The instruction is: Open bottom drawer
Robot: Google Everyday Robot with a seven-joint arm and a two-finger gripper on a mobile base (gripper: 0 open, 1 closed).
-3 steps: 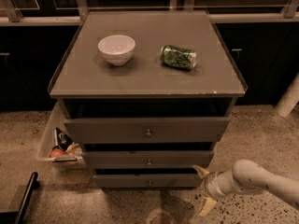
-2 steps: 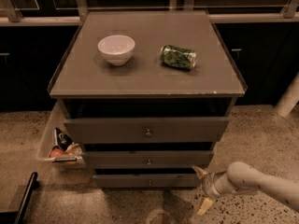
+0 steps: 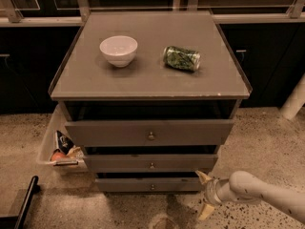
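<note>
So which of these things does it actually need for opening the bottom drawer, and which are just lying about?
Part of the job: the bottom drawer, lowest of three fronts; the gripper, open, beside that drawer's right end.

Just lying about: the white bowl and green can on the cabinet top; the top drawer; the middle drawer; the bin of packets at left.

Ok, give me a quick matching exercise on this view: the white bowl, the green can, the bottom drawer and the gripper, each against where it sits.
1. white round ceramic bowl
2. green metal can
3. grey-brown wooden bottom drawer
4. two-finger gripper

A. on its side, right half of the grey cabinet top
B. low down, just off the bottom drawer's right end, fingers apart
C. upright, left half of the cabinet top
D. lowest of three fronts, small round knob at centre

Pairs: 1-C, 2-A, 3-D, 4-B.
</note>
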